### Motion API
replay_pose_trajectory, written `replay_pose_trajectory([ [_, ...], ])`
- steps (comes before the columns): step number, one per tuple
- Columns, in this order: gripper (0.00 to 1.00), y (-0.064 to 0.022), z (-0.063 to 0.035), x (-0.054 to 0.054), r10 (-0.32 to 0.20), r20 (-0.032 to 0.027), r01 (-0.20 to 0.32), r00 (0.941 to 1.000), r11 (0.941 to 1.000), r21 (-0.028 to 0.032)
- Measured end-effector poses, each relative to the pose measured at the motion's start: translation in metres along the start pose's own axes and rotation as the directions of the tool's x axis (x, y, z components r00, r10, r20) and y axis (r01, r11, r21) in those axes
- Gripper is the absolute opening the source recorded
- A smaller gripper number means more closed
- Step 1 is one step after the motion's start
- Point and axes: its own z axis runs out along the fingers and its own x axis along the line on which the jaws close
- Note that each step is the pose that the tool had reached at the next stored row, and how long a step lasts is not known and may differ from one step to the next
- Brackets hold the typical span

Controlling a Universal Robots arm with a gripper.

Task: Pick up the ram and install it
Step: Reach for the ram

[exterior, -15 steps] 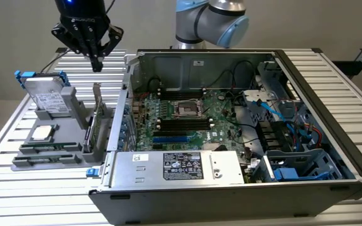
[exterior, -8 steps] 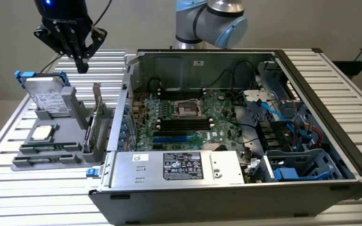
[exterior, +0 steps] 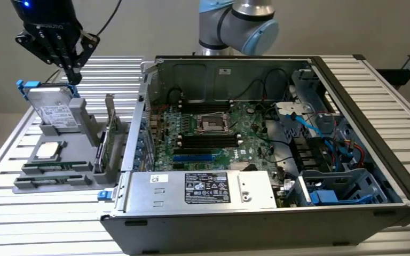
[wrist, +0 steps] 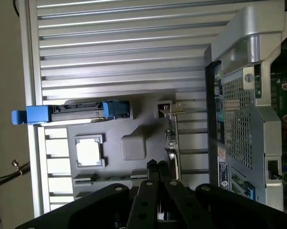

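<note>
The gripper [exterior: 72, 74], black fingers pressed together on nothing, hangs over the blue-railed hard drive [exterior: 54, 109]. At the drive's six o'clock, in the grey moulded holder [exterior: 77, 113], lie a square silver processor [exterior: 48, 151] and then the ram [exterior: 52, 167], two flat green sticks. At three o'clock on the ribbed metal counter [exterior: 20, 213] stands the open computer case [exterior: 247, 229], its labels unreadable.

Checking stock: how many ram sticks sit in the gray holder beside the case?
2. One ram stick at the holder's near edge, the other between it and the silver chip. Any inside the case may be hidden.
</note>
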Motion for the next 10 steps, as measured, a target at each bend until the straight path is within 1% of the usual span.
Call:
replay_pose_trajectory([
  [6,0.1,-0.0032,0.0034,0.027,0.0,-0.0001,0.0,1.0,1.0,0.0],
  [10,0.1,-0.0082,0.0051,0.045,0.0,-0.0001,0.0,1.0,1.0,0.0001],
])
